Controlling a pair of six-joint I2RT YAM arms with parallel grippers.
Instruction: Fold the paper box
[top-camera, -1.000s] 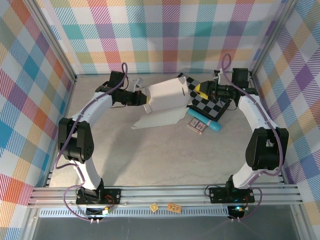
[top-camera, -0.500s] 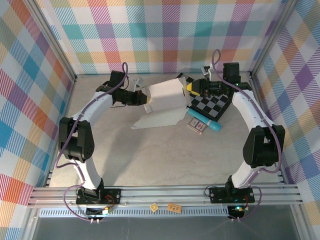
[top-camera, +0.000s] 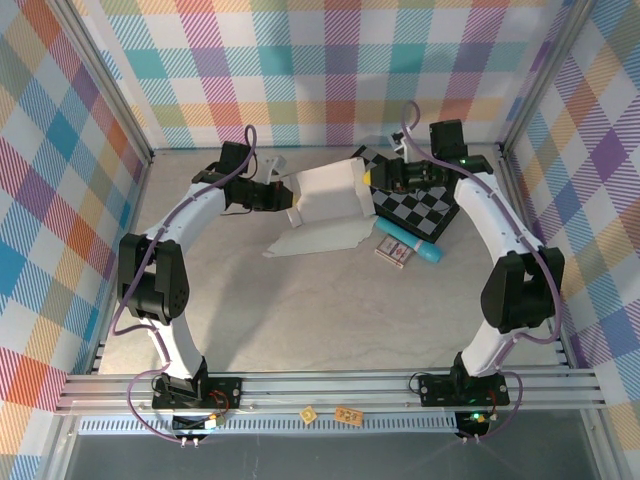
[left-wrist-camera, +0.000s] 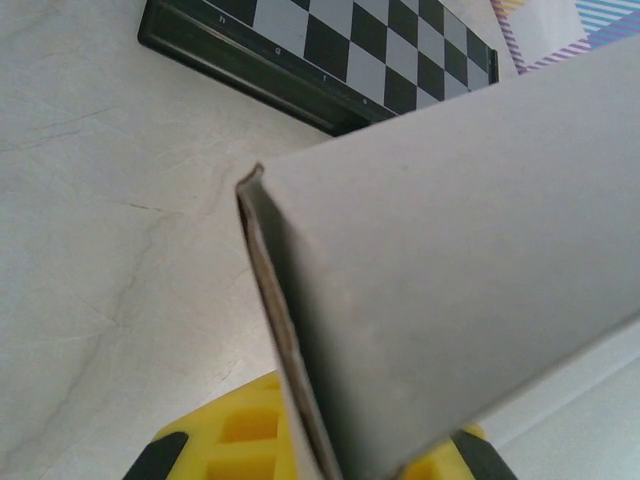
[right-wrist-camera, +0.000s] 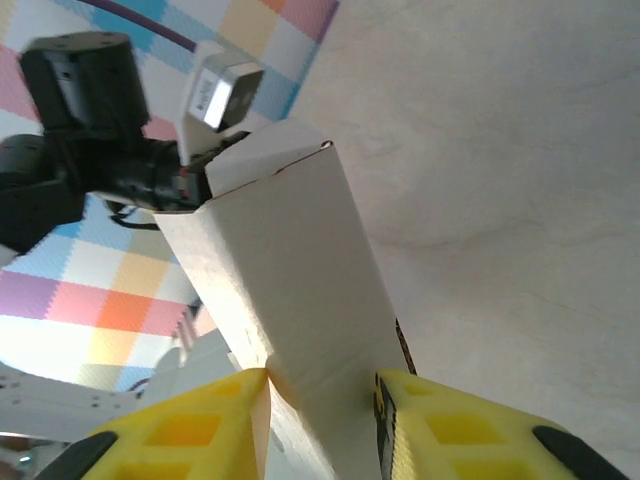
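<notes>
The paper box (top-camera: 328, 192) is white thin cardboard, partly raised off the table, with one flap (top-camera: 318, 240) lying flat toward the front. My left gripper (top-camera: 291, 197) is shut on the box's left edge. In the left wrist view the grey cardboard panel (left-wrist-camera: 450, 260) runs edge-on between the yellow fingers (left-wrist-camera: 225, 440). My right gripper (top-camera: 372, 178) is at the box's right end. In the right wrist view a folded white section (right-wrist-camera: 290, 280) sits between its two yellow fingers (right-wrist-camera: 190, 430), and they are not closed on it.
A black-and-grey checkered board (top-camera: 422, 210) lies just right of the box, also seen at the top of the left wrist view (left-wrist-camera: 330, 50). A small patterned packet (top-camera: 394, 251) and a cyan tube (top-camera: 424, 250) lie in front of it. Plaid walls close in the back and sides.
My right arm has swung left from above the checkered board to the box's right end, and its fingers now straddle the box. The left arm and box have stayed put.
</notes>
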